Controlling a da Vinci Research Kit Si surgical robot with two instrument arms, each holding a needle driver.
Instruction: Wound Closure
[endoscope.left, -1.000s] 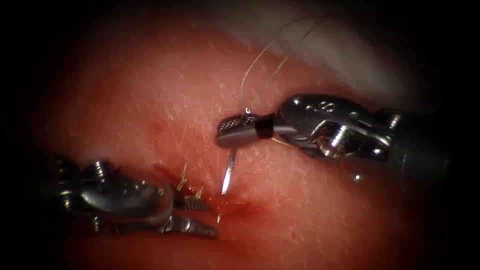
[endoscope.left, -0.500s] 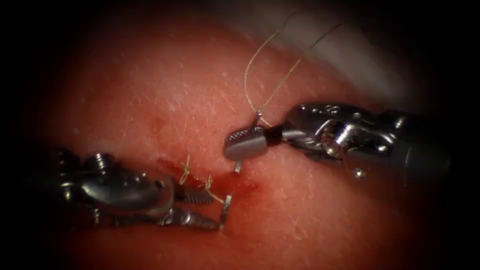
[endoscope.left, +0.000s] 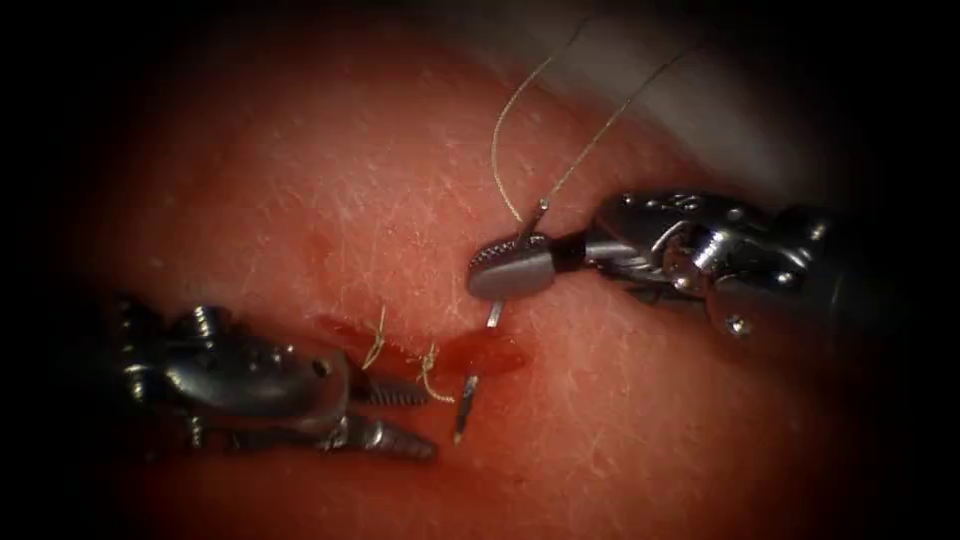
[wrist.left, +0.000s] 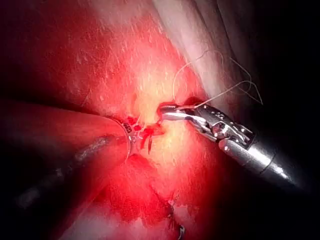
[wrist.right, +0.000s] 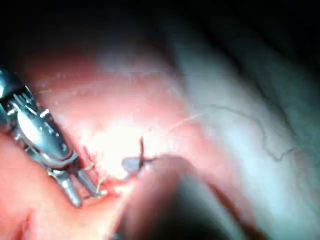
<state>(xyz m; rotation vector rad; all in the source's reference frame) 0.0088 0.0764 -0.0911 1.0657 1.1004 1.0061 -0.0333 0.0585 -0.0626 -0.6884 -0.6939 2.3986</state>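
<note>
Just below the right tool (endoscope.left: 505, 268), whose jaws are clamped on the needle (endoscope.left: 466, 395) near its thread end, the curved body enters the tissue (endoscope.left: 330, 200) on the far side of the cut (endoscope.left: 480, 352). The tip stands out on the near side, just ahead of the left tool (endoscope.left: 400, 425), whose jaws are parted and hold nothing. Thread (endoscope.left: 505, 140) loops up behind the right tool. Needle judged stiff, light, slippery when wet: best taken behind the tip, on the flat of the curve. Tissue soft, liable to tear if levered.
</note>
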